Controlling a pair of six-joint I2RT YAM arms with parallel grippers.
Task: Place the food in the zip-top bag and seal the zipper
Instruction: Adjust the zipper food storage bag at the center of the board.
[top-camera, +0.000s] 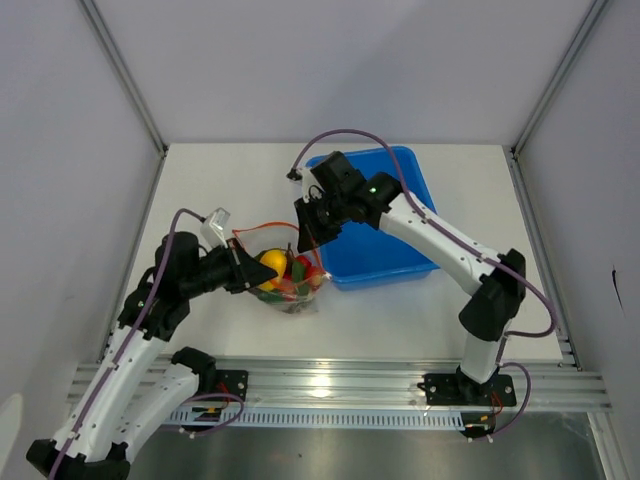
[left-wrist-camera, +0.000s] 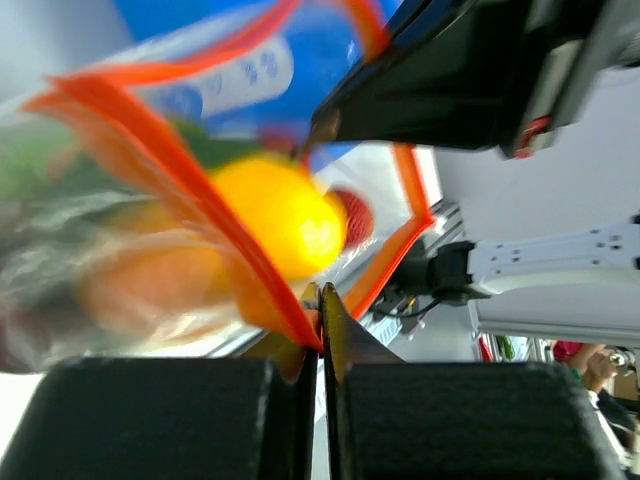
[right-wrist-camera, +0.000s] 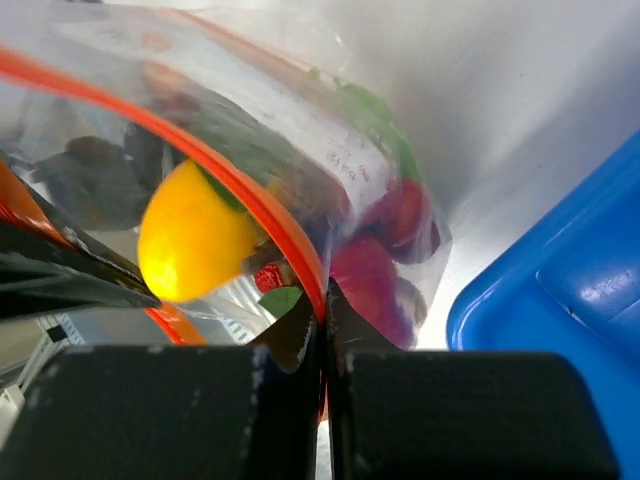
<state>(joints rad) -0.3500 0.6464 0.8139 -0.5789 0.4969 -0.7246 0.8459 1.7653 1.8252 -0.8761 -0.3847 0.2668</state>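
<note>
The clear zip-top bag hangs between my two grippers, its mouth held open. Inside lie an orange-yellow piece, small red fruits and green pieces. My left gripper is shut on the orange-red zipper strip at the bag's left side. My right gripper is shut on the zipper strip at the far side. The orange-yellow piece shows in the left wrist view and in the right wrist view. Red fruits press against the bag wall.
A blue plastic bin stands on the white table right of the bag, under my right arm; its rim shows in the right wrist view. White walls close in the table on three sides.
</note>
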